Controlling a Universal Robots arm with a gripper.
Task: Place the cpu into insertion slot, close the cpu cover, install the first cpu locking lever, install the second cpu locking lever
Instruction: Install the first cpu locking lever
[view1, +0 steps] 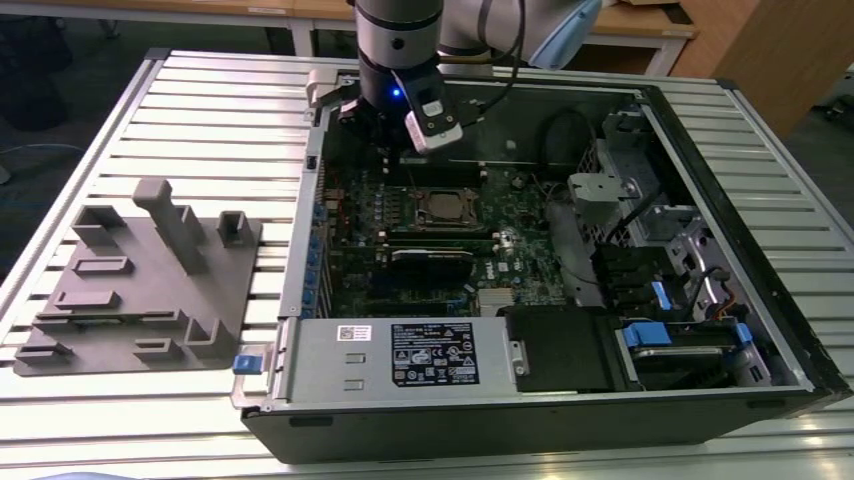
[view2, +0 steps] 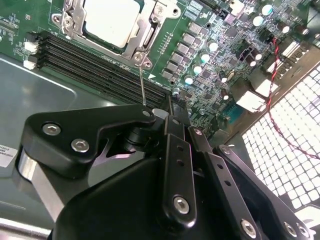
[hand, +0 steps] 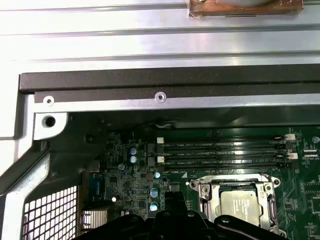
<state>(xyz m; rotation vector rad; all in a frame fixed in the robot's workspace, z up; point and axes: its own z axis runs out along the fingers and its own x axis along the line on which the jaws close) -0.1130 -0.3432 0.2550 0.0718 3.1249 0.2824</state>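
Arm (view1: 396, 40) upright above motherboard (view1: 523, 228), tool (view2: 161, 112) narrow, at locking lever (view2: 142, 85) beside cpu (view2: 112, 20)

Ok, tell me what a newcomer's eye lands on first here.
First comes the open computer case lying on the slatted table, with the robot arm reaching down into its far end in the exterior view. Next is the cpu, its silver top framed by the cpu cover in the second wrist view. A grey fixture tray lies on the exterior view's left.
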